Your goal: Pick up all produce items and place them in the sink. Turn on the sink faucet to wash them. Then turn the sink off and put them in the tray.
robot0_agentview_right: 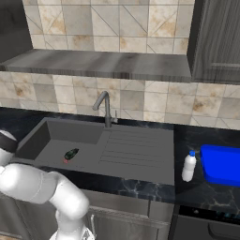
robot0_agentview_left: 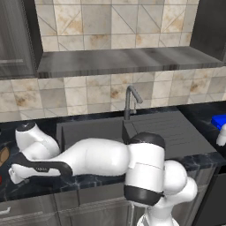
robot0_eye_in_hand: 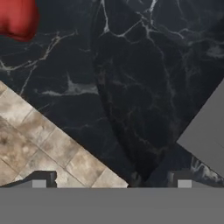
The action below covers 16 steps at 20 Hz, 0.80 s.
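Note:
The dark green-black oval produce item (robot0_agentview_right: 71, 153) lies in the basin of the dark grey sink (robot0_agentview_right: 56, 133), beside the red drain mark. The bright red round produce item (robot0_eye_in_hand: 17, 17) rests on the black marble counter, at the top left of the hand view and well away from the fingertips. My gripper (robot0_eye_in_hand: 111, 183) is open and holds nothing. It hangs over bare counter left of the sink (robot0_agentview_left: 88, 128), with the arm stretched out to the left. The bent dark faucet (robot0_agentview_right: 105, 108) stands behind the basin. At the far right sits the blue tray (robot0_agentview_right: 222, 164).
A tan-brown oblong item (robot0_agentview_left: 3, 155) lies on the counter at the far left. A small white bottle (robot0_agentview_right: 188, 166) stands between the drainboard (robot0_agentview_right: 136, 150) and the tray. The tiled backsplash (robot0_eye_in_hand: 39, 140) runs well behind the hand.

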Motion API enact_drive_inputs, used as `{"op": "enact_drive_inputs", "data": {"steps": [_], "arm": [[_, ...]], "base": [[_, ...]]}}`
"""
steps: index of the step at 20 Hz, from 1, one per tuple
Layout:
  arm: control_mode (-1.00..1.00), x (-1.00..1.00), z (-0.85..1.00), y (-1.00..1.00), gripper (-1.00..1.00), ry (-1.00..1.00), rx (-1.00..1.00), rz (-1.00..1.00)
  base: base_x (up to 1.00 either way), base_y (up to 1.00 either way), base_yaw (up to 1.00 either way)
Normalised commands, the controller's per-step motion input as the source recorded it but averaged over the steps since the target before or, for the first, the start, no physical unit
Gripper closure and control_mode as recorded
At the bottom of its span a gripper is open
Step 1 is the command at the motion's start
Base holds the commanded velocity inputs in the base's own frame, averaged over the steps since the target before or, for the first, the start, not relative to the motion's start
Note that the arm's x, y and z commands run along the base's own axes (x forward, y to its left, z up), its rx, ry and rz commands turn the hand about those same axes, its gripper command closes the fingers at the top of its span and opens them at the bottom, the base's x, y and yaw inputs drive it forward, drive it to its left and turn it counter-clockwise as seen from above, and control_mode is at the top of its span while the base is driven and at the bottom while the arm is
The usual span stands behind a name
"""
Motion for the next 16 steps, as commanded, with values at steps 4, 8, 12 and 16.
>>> {"op": "enact_drive_inputs", "data": {"steps": [4, 8, 12, 16], "arm": [[-1.0, 0.16, 0.0, 0.52, -1.0, 0.0, 0.03, 0.12], [-1.0, 0.12, -0.02, 0.49, -1.0, 0.0, 0.03, 0.16], [-1.0, 0.07, -0.07, 0.48, -1.0, 0.0, 0.03, 0.18], [-1.0, 0.04, -0.21, 0.61, -1.0, 0.0, 0.0, 0.17]], "base": [[0.0, 0.0, 0.0], [0.0, 0.0, 0.0], [0.0, 0.0, 0.0], [0.0, 0.0, 0.0]]}}
